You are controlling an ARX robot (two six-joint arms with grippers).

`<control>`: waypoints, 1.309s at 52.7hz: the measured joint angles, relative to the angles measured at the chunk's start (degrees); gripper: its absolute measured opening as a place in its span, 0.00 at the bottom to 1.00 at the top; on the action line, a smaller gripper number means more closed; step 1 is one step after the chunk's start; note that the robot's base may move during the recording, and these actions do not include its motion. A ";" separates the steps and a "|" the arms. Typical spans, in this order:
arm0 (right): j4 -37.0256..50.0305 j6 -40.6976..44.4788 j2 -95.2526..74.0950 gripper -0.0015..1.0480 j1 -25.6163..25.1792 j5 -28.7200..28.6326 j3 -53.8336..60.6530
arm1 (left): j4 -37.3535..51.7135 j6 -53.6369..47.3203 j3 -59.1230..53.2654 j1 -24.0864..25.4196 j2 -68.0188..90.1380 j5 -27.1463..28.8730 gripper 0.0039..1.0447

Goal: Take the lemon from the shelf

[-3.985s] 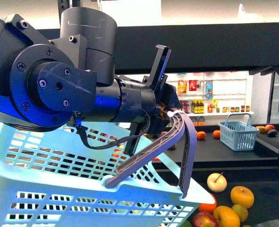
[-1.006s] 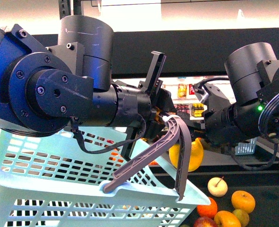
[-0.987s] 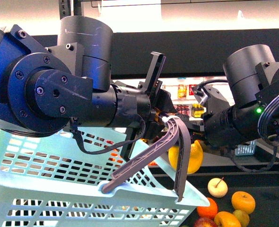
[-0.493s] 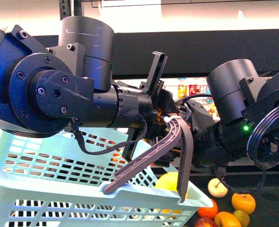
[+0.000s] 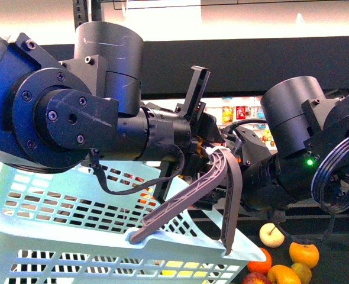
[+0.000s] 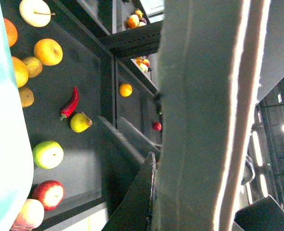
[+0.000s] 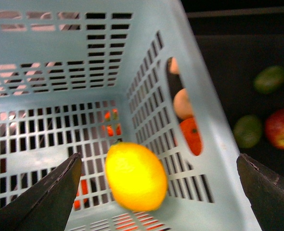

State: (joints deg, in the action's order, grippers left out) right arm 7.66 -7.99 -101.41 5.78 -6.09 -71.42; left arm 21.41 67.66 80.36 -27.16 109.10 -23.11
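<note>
Half a second ago the lemon (image 7: 136, 176) showed at the basket rim, at 5 o'clock in the front view. It now lies lower, inside the basket (image 5: 44, 195), and from the front shows only as a yellow glow through the bottom slots at 6 o'clock.

Nearest is the pale blue slotted basket. The left gripper (image 5: 212, 149) is clamped on the basket handle (image 5: 189, 198), near the handle's top, and carries the load.

Behind the handle, the right gripper (image 7: 158, 155) hangs over the basket mouth. Its jaws are spread wide and grip nothing. The lemon sits between and beyond them, touching neither.

Further off at 5 o'clock, loose fruit (image 5: 284, 273) lies on the dark shelf (image 5: 347, 248). White bottle shelves (image 5: 230, 112) stand far behind.

Finding: the pick appears complete, with the lemon off the shelf and released into the basket. Remaining, in my judgement, is only clearing the right arm.

Condition: the lemon is bright yellow, oval and unmarked. Its outline is blurred, so I cannot tell whether it has settled.
</note>
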 joint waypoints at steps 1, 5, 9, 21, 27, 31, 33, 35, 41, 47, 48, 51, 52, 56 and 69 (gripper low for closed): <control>0.24 0.22 0.48 0.93 -0.52 0.22 0.31 | 0.00 -0.02 0.00 0.02 0.00 0.07 0.06; 1.22 0.59 3.82 0.93 -3.72 -0.04 2.43 | 0.00 -0.09 0.00 0.11 0.00 0.33 0.06; 2.89 1.86 7.93 0.93 -6.08 0.07 5.60 | 0.00 -0.15 0.00 0.15 0.00 0.46 0.06; 2.62 7.15 39.36 0.93 -11.39 -1.62 27.96 | 0.00 -0.24 0.00 0.37 0.00 0.66 0.06; -4.85 8.35 58.29 0.91 -11.06 0.92 37.44 | 0.00 -0.26 0.00 0.35 0.00 0.57 0.06; -10.40 8.20 72.37 0.75 -6.86 5.42 43.60 | 0.00 -0.26 0.00 0.31 0.00 0.59 0.06; -13.90 8.20 78.88 0.67 -6.10 5.35 46.73 | 0.00 -0.33 0.00 0.31 0.00 0.61 0.06; -14.08 8.20 84.52 0.58 -6.05 5.55 49.48 | 0.00 -0.31 0.00 0.35 0.00 0.63 0.06; -12.02 8.17 89.79 0.33 -5.99 6.03 55.34 | 0.00 -0.55 0.00 0.35 0.00 0.59 0.06; -10.67 8.15 92.00 0.07 -5.97 6.10 59.76 | 0.00 -0.17 0.00 0.33 0.02 0.63 0.06; -10.49 8.15 92.32 0.03 -5.97 6.10 60.08 | 0.00 -0.33 0.00 0.33 0.02 0.63 0.06; -10.01 8.09 93.24 0.02 -5.97 5.88 61.11 | 0.00 -0.37 0.00 0.33 0.02 0.59 0.06; -9.97 8.04 93.31 0.02 -5.97 5.92 61.20 | 0.00 -0.37 0.00 0.33 0.02 0.59 0.06; -9.60 8.04 93.98 0.02 -5.97 5.92 62.36 | 0.00 -0.20 0.00 0.33 0.02 0.59 0.06; -8.81 8.04 96.24 0.02 -5.97 5.95 65.64 | 0.00 -0.28 0.00 0.33 0.02 0.61 0.06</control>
State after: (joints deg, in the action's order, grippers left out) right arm -1.15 0.05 -5.17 -0.19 -0.14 -5.78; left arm 21.41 67.37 80.36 -26.83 109.12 -22.50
